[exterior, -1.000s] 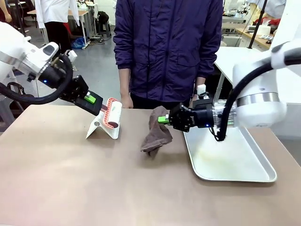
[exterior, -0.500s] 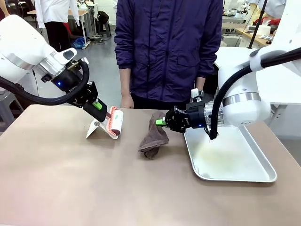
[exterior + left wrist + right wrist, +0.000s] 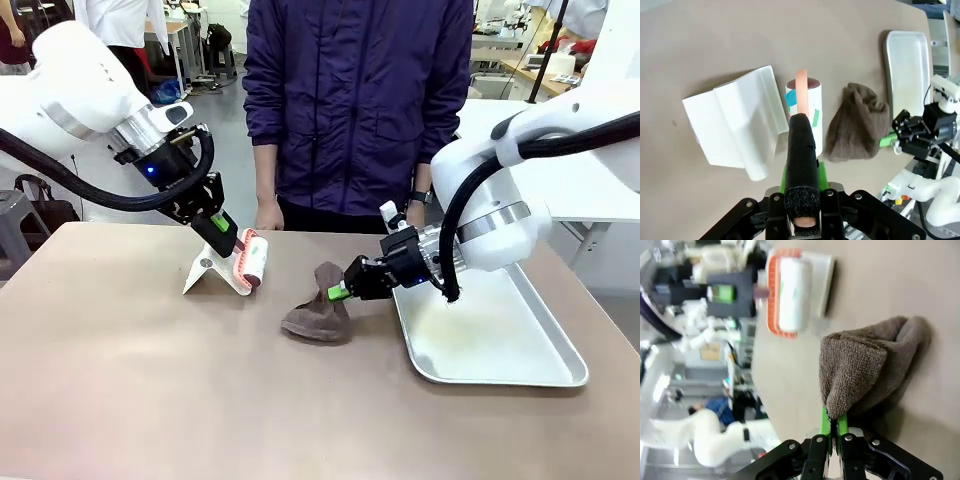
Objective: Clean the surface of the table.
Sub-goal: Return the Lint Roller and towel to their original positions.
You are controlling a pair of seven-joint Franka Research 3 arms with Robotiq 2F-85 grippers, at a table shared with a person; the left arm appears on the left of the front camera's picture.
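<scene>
I read no print or labels anywhere; the taupe desk fills my near view, its long axis running left to right. My right fingers pinch a brown cloth resting mid-desk beside the metal tray. Farther back, my left fingers clamp the handle of a lint roller, which sits by its white stand.

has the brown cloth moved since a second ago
Yes. The brown terry cloth, pinched in the right gripper, has dropped onto the taupe table and shifted left, away from the silver metal tray.

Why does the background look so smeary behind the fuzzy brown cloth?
In the right wrist view the brown cloth near the right gripper looks sharp, while the far room blurs and bends; in the front view the metal tray shows soft glare.
</scene>
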